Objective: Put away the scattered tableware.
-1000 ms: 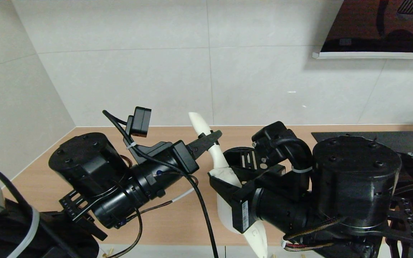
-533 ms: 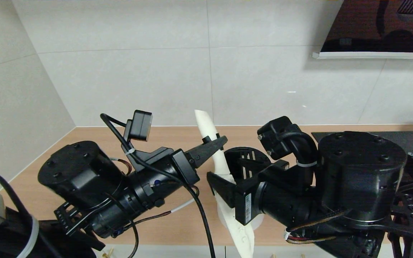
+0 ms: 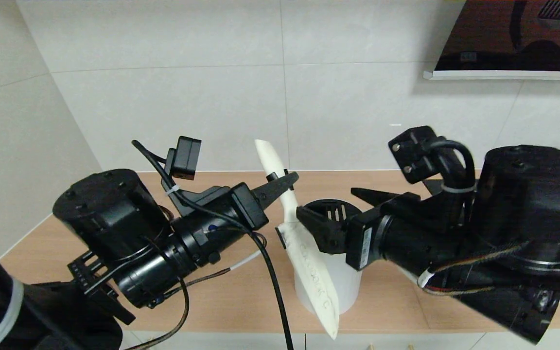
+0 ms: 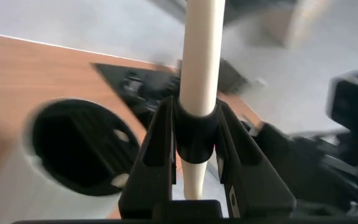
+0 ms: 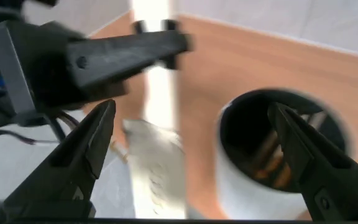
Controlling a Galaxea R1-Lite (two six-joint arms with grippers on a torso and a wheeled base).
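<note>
Head view gives me the left gripper (image 3: 280, 183) clamped on the handle of a white knife. The knife is tilted, its handle up towards the tiled wall (image 3: 173, 107) and its blade down and towards me. The blade crosses in front of a white utensil holder (image 3: 347, 286) that stands upright on the wooden counter (image 3: 238, 301). From here I cannot tell whether blade and holder touch.

On the left wrist view, the left gripper (image 4: 196, 127) has both fingers (image 4: 157, 143) closed around the round handle of the knife (image 4: 201, 56). The holder (image 4: 14, 186) sits below and to one side, with its black slotted insert showing.

The right gripper (image 3: 339, 210) hangs over the holder's black rim with its fingers spread wide and nothing between them. On its own wrist view, the right gripper (image 5: 197, 140) is spread with the knife (image 5: 157, 165) and the holder (image 5: 253, 193) between its tips. The knife is outside the holder, just beside it. The tan shapes inside the holder are the slots in its black insert. A dark range hood (image 3: 518, 43) hangs on the wall at the far right.
</note>
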